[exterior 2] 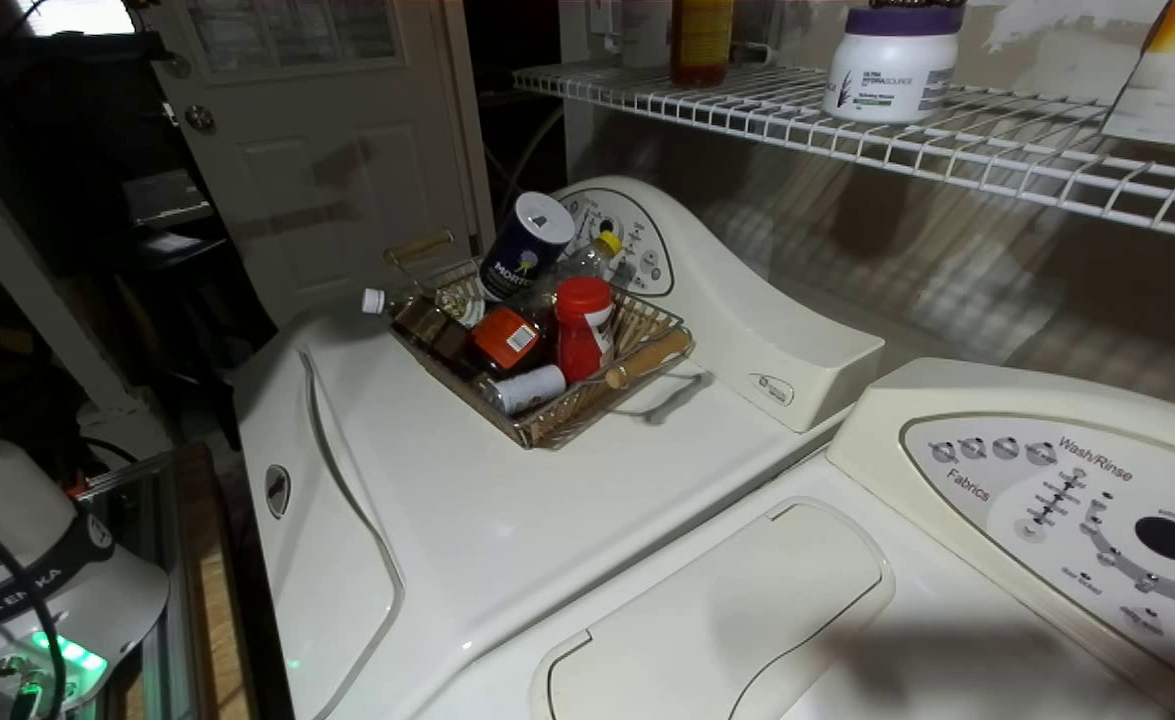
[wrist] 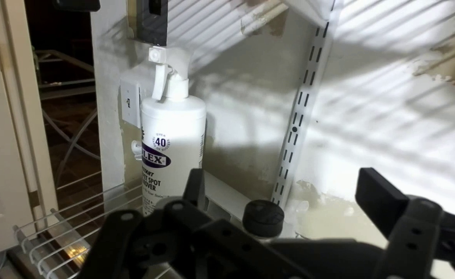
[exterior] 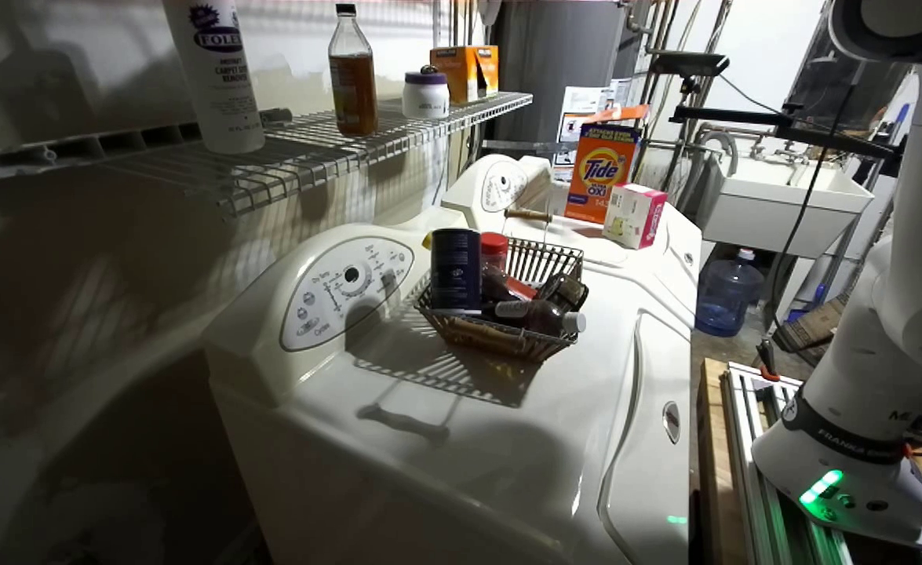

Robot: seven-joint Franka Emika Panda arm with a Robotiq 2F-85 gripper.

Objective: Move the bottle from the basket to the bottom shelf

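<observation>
The bottle (exterior: pixel 539 315), dark amber-brown with a white cap, lies tilted in the basket, its cap sticking out over the rim. It also shows in an exterior view (exterior 2: pixel 429 325). The brown open-weave basket (exterior: pixel 535 349) stands on a white dryer and shows in both exterior views (exterior 2: pixel 572 425). The bottom shelf (exterior: pixel 398 145) is a white wire rack above the dryer; it also shows in an exterior view (exterior 2: pixel 997 180) and the wrist view (wrist: pixel 84 217). My gripper (wrist: pixel 287 190) is open and empty near the shelf, away from the bottle. Both exterior views leave it out of frame.
On the shelf stand a white spray bottle (wrist: pixel 173 131), an amber glass bottle (exterior: pixel 353 90) with a black cap (wrist: pixel 263 218), a white jar (exterior: pixel 426 98) and an orange box (exterior: pixel 461 74). A dark salt can (exterior: pixel 454 271) and red-lidded container (exterior 2: pixel 584 330) share the basket.
</observation>
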